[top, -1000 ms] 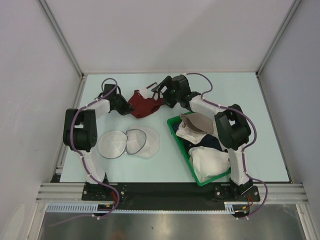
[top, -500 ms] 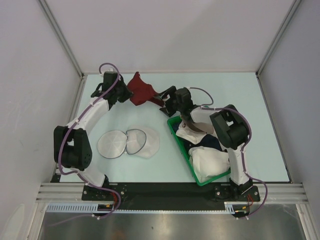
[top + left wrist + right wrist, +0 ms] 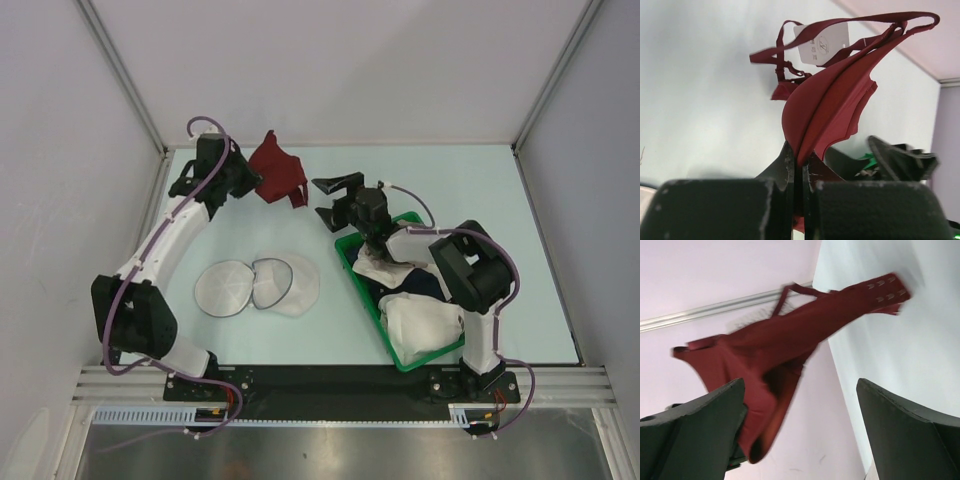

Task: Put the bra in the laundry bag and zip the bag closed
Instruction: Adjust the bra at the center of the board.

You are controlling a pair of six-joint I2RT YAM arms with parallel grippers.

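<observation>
Maroon bra (image 3: 832,107) sits pinched between the left end effector's (image 3: 799,167) closed jaws.

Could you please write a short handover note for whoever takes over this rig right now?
Left gripper: shut on the bra, held at the table's far left.
Right gripper: open, empty, by the far corner of the green basket.
Laundry bag: lies open, its two halves side by side, nearer the arms; the bra is not in it.
Done: bra grasped.
Left: put it in the bag, close the halves, zip.
</observation>
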